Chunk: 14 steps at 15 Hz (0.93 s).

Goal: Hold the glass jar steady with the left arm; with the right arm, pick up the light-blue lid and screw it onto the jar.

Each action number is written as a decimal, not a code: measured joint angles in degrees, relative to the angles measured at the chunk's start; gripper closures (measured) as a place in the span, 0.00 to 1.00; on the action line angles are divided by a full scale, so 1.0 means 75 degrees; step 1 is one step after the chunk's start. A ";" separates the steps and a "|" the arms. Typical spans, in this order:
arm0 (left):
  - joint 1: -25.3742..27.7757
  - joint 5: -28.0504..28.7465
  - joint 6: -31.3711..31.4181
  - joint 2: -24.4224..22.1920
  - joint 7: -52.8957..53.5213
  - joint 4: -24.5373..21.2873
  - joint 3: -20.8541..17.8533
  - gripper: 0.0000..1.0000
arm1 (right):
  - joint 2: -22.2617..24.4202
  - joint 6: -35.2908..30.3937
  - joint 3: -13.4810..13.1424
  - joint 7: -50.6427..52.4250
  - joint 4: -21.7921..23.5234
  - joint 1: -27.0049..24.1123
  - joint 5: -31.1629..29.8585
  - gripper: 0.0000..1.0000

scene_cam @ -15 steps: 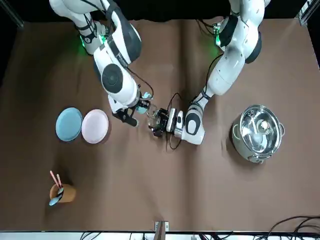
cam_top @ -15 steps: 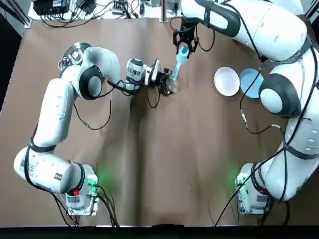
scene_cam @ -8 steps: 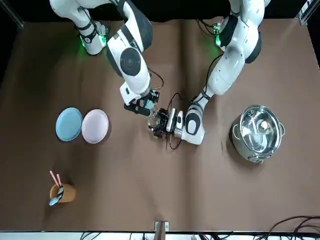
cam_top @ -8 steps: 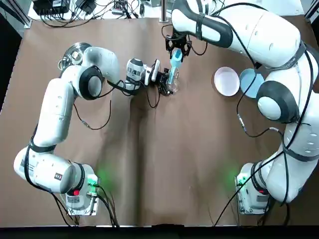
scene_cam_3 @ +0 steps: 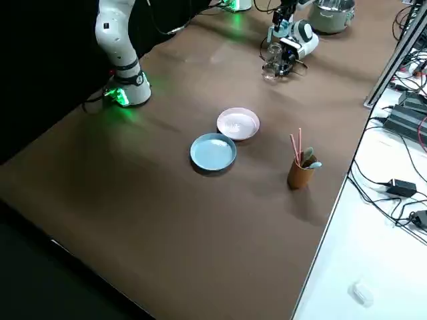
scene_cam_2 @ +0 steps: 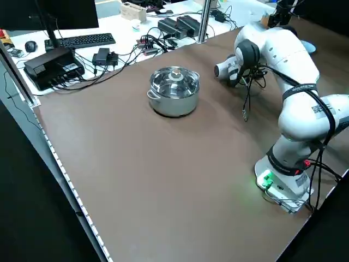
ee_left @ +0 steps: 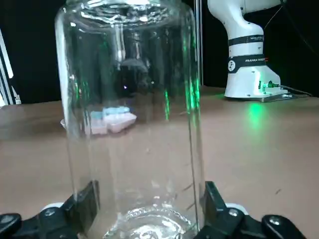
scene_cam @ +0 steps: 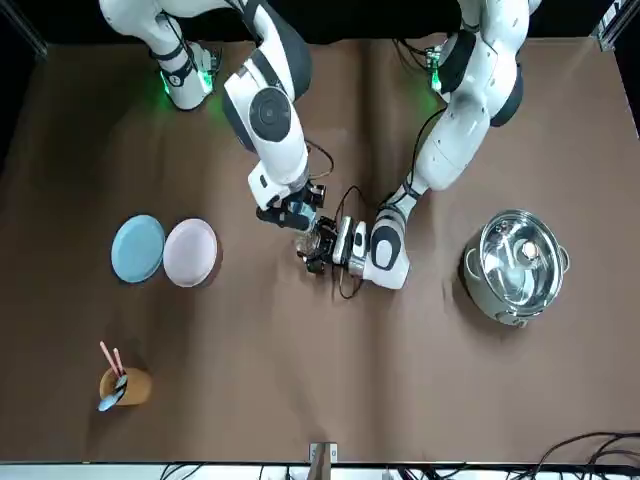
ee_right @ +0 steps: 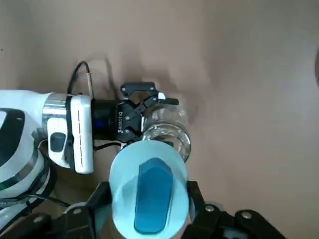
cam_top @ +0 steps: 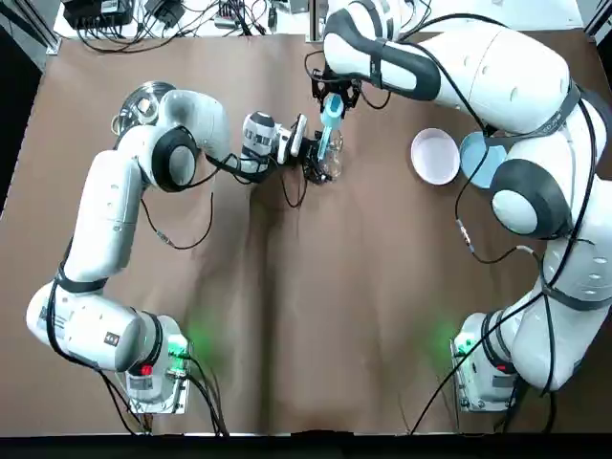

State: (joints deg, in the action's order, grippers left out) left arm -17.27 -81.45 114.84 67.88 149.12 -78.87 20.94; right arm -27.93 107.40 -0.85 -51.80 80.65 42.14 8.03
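The left gripper (ee_left: 148,206) is clamped low on the glass jar (ee_left: 132,114), which stands upright near the middle of the brown table (cam_top: 335,316). The right gripper (cam_top: 331,105) pinches the light-blue lid (ee_right: 148,194) just above the jar, only partly over its mouth

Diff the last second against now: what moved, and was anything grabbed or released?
The right end effector, shut on the light-blue lid, swung toward the robot's left and now hangs just above the glass jar, with the lid not yet seated. Nothing was grabbed or released. The left end effector stayed clamped on the jar. The pink plate, blue plate, steel pot and utensil cup did not move.
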 joint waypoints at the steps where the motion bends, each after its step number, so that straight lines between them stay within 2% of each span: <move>1: 0.0000 0.0000 0.0000 0.0000 0.0000 0.0000 0.0000 0.07 | -0.0007 0.0067 0.0000 0.0000 0.0043 0.0032 -0.0002 0.32; 10: 0.0000 0.0000 0.0000 0.0000 0.0000 0.0000 0.0000 0.07 | -0.0145 0.0576 -0.0009 0.0000 0.0714 0.0071 -0.0019 0.32; 14: 0.0000 0.0000 0.0000 0.0000 -0.0001 0.0000 0.0000 0.07 | -0.0194 0.0647 -0.0009 0.0000 0.0782 0.0071 -0.0019 0.32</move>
State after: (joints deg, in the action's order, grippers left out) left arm -17.27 -81.45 114.84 67.88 149.12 -78.87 20.94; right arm -29.38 112.25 -0.92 -51.80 86.51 42.68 7.89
